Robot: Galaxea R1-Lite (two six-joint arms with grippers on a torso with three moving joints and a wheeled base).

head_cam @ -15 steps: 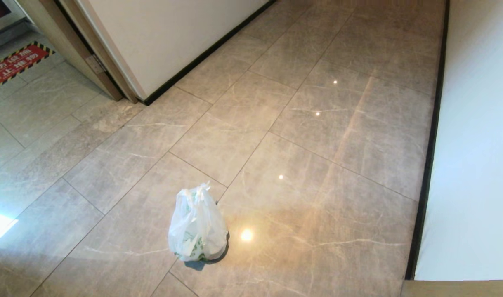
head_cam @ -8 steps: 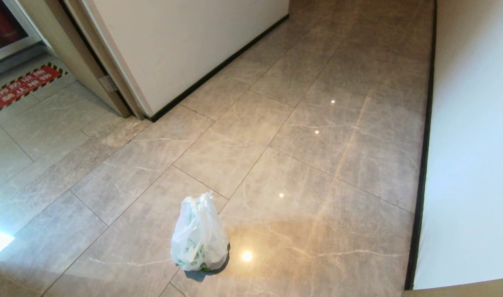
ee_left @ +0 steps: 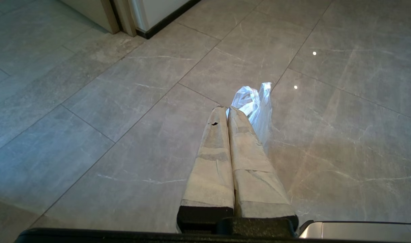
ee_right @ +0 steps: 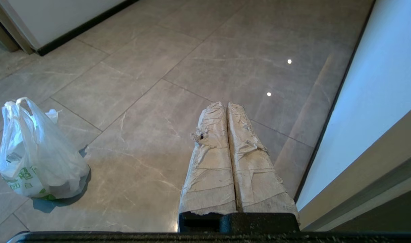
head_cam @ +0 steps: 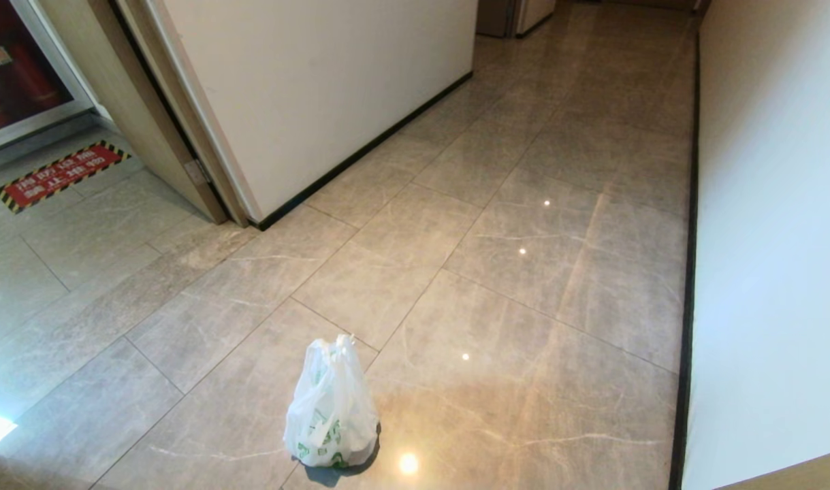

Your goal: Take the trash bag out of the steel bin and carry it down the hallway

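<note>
We are looking at the trash bag (head_cam: 331, 411) sitting upright on the hallway (head_cam: 496, 224) floor, handles up, well apart from the cream wall (head_cam: 769, 238). Our left hand (ee_left: 226, 108) and right hand (ee_right: 226, 104) are both staying pressed closed, gripping nothing.
</note>
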